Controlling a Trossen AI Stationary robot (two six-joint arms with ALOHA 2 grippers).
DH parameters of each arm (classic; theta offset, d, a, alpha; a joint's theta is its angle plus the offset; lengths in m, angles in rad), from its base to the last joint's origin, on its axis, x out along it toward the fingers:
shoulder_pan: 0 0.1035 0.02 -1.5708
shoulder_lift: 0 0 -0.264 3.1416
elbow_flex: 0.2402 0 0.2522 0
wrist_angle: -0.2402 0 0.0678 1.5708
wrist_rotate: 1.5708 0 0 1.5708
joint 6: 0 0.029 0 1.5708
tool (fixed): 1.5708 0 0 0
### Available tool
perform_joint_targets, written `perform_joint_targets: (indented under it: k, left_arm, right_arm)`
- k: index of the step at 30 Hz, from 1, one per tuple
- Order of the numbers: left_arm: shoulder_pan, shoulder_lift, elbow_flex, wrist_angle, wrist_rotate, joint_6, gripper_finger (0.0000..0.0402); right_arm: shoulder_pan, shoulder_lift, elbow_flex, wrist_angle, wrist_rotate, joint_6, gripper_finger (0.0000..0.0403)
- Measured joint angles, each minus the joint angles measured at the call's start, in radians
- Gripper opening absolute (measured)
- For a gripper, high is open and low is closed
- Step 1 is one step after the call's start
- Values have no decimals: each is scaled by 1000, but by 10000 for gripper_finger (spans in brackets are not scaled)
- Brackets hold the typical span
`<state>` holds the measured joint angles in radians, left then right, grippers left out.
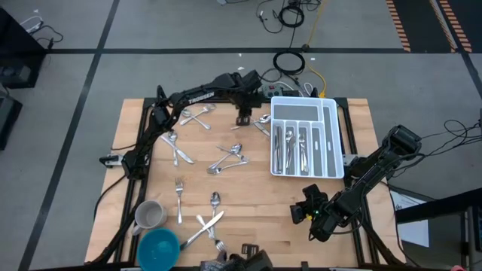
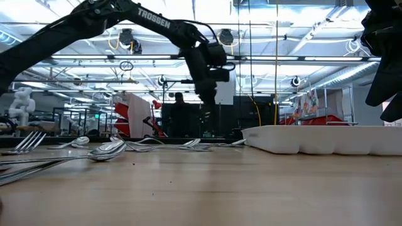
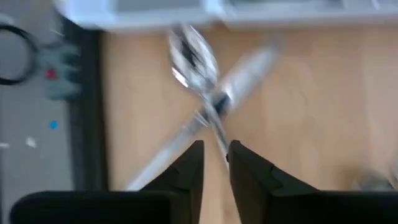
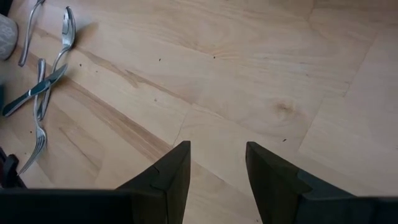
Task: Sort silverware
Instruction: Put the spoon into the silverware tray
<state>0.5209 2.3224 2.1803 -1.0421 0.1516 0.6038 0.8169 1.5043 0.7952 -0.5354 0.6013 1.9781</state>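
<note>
Crossed silverware [image 3: 205,93] below the narrowly parted left gripper [image 3: 216,163] is seen by its wrist camera and the high camera; the right gripper [image 4: 217,163] is held apart.

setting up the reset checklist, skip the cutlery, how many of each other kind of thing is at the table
white organiser tray: 1
grey mug: 1
blue bowl: 1
robot arms: 2, left arm and right arm
total: 5
</note>
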Motion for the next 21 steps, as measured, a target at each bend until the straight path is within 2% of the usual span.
perform_joint_targets:
  k: [5,11,18,21]
  left_arm:
    - [-6,1,0,-132,16,41,138]
    - [-5,14,-2,-125,34,-83,198]
    - [-17,67,-12,-65,67,-206,207]
    - [-35,88,-12,7,25,-255,207]
  right_arm:
    - [0,0,0,0,0,-9,146]
    - [0,0,0,-13,0,-27,146]
    - [0,0,0,-31,0,-31,146]
    - [0,0,0,-38,1,-31,146]
